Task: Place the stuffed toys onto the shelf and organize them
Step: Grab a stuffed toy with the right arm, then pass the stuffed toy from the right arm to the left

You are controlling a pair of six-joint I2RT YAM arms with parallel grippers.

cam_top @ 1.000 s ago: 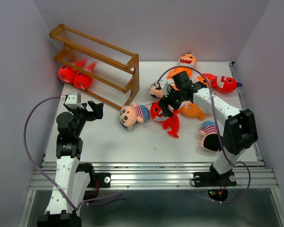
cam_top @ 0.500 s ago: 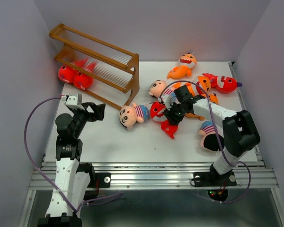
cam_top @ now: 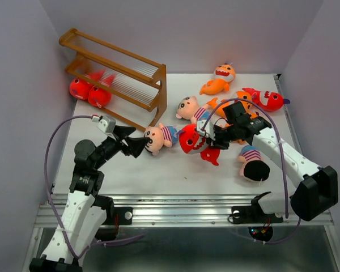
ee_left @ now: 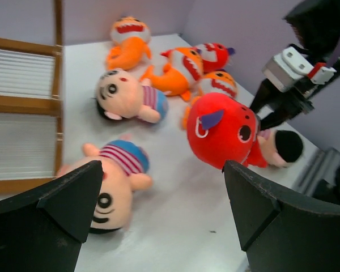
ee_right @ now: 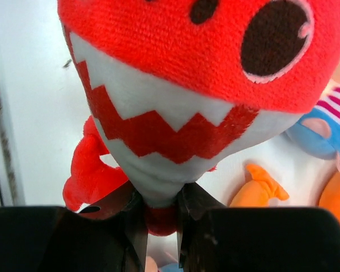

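My right gripper [cam_top: 211, 139] is shut on the belly of a red shark [cam_top: 190, 139]; in the right wrist view the fingers [ee_right: 133, 218] pinch its lower body under the toothy mouth [ee_right: 175, 119]. My left gripper [cam_top: 134, 141] [ee_left: 164, 198] stands open, nothing between its fingers, just left of a striped-shirt boy [cam_top: 158, 137] [ee_left: 114, 181] lying on the table. The brown shelf [cam_top: 116, 79] stands at the back left with two red sharks [cam_top: 79, 88] [cam_top: 100, 96] on its lowest tier.
A second boy [cam_top: 190, 107] [ee_left: 127, 96], orange sharks [cam_top: 220, 76] [cam_top: 238, 105] and a red shark [cam_top: 266, 99] lie at the back right. A third boy [cam_top: 252, 164] lies front right. Purple walls close in on both sides.
My right gripper has shut on the red shark and drawn it toward the front. My left arm has reached forward and to the right, up to the striped boy.
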